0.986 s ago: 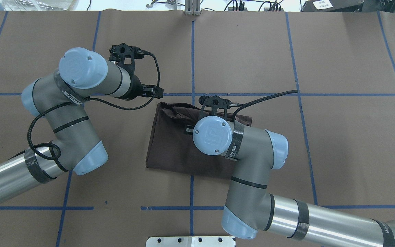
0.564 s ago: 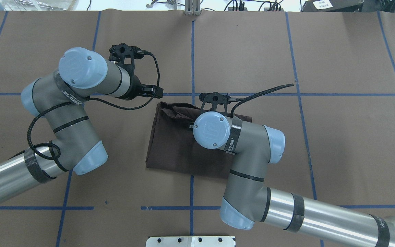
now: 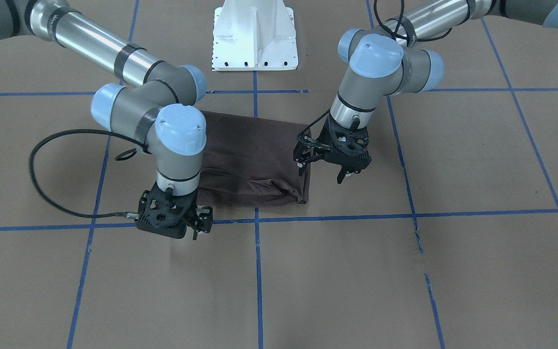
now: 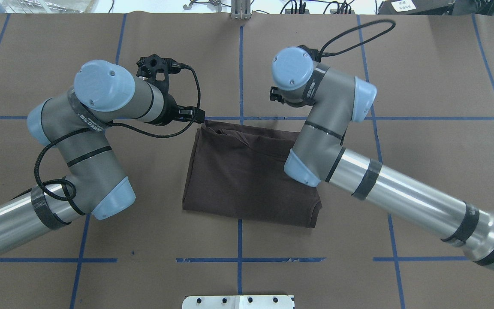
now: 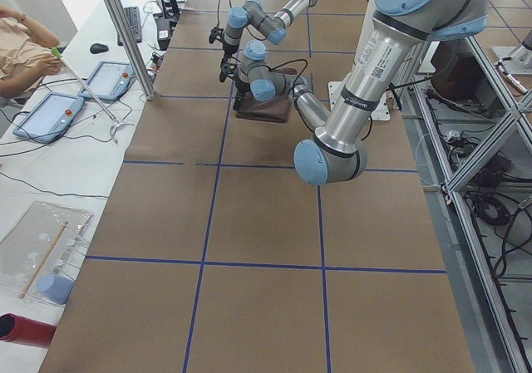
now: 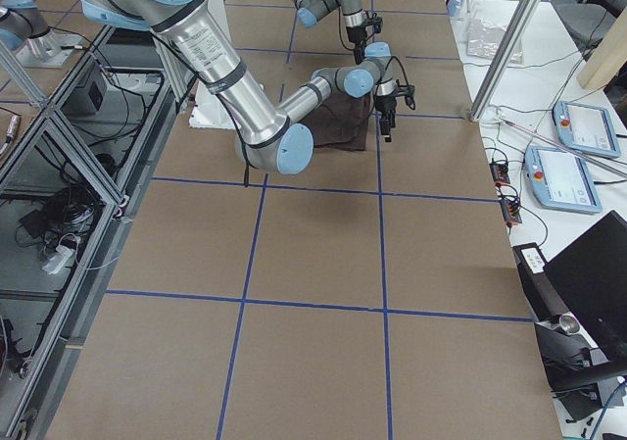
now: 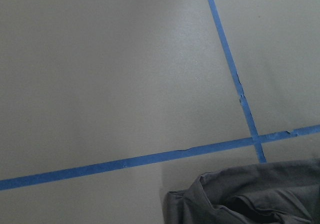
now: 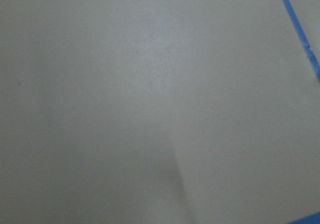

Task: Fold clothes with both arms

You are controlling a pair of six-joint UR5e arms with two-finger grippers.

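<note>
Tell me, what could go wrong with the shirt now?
The shirt has a bunched corner, so the fold may stay lumpy or spring open. The left fingers hang right beside the shirt's edge; if that arm comes down low and swings sideways, they might snag and drag the cloth.
</note>
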